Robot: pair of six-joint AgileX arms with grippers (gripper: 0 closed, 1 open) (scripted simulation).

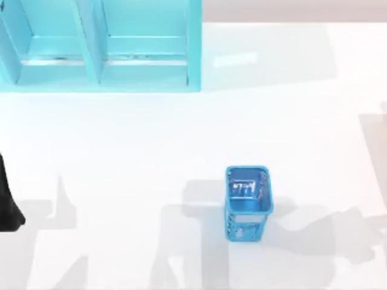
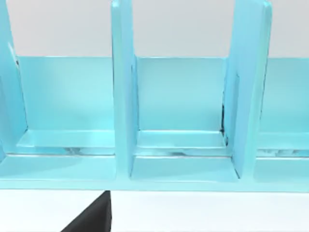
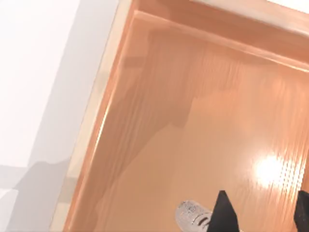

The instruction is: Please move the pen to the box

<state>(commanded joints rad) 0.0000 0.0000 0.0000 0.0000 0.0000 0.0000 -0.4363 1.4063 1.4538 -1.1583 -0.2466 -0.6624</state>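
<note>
On the white table (image 1: 151,139), seen from above, a small blue mesh holder (image 1: 248,202) stands at about five o'clock from the centre, and a light-blue shelf unit with upright dividers (image 1: 100,45) fills the eleven o'clock corner. The left arm (image 1: 7,202) is a dark shape parked at the nine o'clock edge. Its wrist camera faces the light-blue shelf's compartments (image 2: 181,121), and a black corner of the left gripper (image 2: 94,217) juts in low; whether it is spread or clenched cannot be told.

The right wrist camera looks down into a shallow, glossy orange wooden box (image 3: 203,121) with a pale rim. The right gripper (image 3: 263,215) hangs over the box floor, its two black fingers (image 3: 223,215) set apart. The slim pen (image 3: 193,216) shows a silver-grey barrel end with dark print, touching the nearer finger just above the box floor; whether the fingers actually pinch it cannot be told.
</note>
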